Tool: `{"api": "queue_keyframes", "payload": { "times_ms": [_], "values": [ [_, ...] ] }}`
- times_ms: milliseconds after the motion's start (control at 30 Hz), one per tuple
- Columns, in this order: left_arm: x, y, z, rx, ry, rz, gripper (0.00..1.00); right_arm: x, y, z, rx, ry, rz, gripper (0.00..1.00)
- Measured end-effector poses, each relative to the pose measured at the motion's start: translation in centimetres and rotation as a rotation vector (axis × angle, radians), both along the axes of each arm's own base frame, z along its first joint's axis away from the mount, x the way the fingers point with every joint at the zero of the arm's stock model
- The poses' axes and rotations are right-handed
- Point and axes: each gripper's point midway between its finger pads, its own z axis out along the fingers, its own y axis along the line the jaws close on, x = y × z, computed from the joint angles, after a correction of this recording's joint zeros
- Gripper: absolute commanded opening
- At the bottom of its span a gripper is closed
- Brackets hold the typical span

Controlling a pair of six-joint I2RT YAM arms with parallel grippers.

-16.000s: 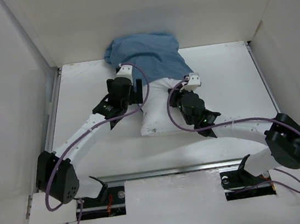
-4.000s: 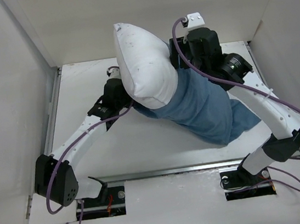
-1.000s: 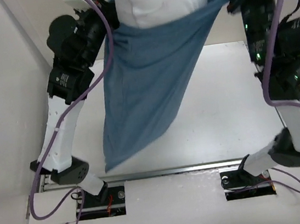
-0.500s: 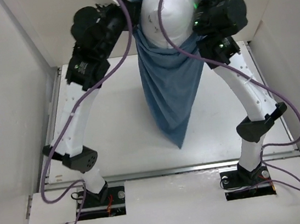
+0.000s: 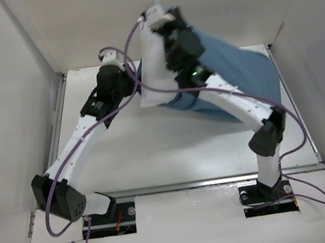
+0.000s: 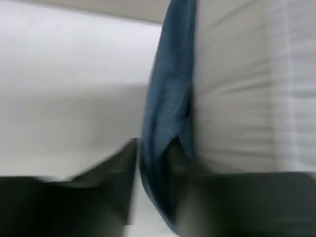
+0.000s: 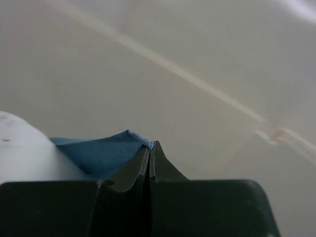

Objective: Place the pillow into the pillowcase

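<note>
- Pillow (image 5: 151, 69): a plump, white, rectangular stuffed cushion. It is held up in the air, tilted, over the back middle of the smooth white table (image 5: 154, 152). Its upper left face is bare, and soft creases run across the skin.
- The pillowcase (image 5: 239, 69) is thin teal-blue cloth, limp and wrinkled. It meets the pillow's lower right side and spreads from there toward the table's back right corner. How far the pillow sits inside it cannot be told.
- The right gripper (image 7: 149, 153) is raised at the pillow's top edge. Its dark, wedge-shaped fingers are pressed together, pinching a small peaked corner of the pillowcase. The cloth's fine weave shows there, and the pillow is a rounded white bulge just beside it.
- The left gripper (image 6: 154, 145) sits low at the pillow's left side, and its wrist view is blurred. The dark fingers stand a little apart, with a hanging fold of the blue cloth in the gap and the white pillow just to the right. Whether they press on the fold cannot be told.
</note>
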Motion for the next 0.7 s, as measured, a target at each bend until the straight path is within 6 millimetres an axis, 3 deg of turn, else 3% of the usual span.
{"api": "queue_keyframes", "payload": {
  "times_ms": [67,100,167,233,267,333,433,600,700],
  "values": [
    [-1.4,3.4,-4.0,0.001,0.078,0.084,0.71,2.0,5.7,-6.5,-0.043,0.128,0.079,0.0],
    [-2.0,4.9,-5.7,-0.002,0.11,0.127,0.8,2.7,8.4,-10.3,-0.07,0.206,0.114,0.0],
    [-3.5,7.0,-8.9,-0.017,0.181,0.192,0.8,3.6,12.5,-18.3,-0.113,0.384,0.184,0.0],
    [-5.1,7.8,-11.8,-0.025,0.256,0.227,0.81,3.3,14.8,-25.6,-0.14,0.561,0.249,0.0],
    [-6.0,8.2,-13.2,-0.023,0.297,0.246,0.81,2.8,15.0,-28.4,-0.136,0.636,0.271,0.0],
    [-7.5,8.9,-15.4,-0.018,0.353,0.278,0.8,1.7,15.5,-31.7,-0.088,0.74,0.348,0.0],
    [-9.4,9.6,-16.8,-0.039,0.368,0.292,0.74,-0.9,15.6,-32.5,0.014,0.837,0.483,0.0],
    [-10.4,9.8,-18.3,-0.069,0.379,0.302,0.48,-4.0,16.2,-27.4,0.188,0.817,0.679,0.0],
    [-10.3,9.0,-20.0,-0.084,0.409,0.277,0.25,-5.2,16.9,-26.0,0.23,0.819,0.755,0.0]
  ]
}}
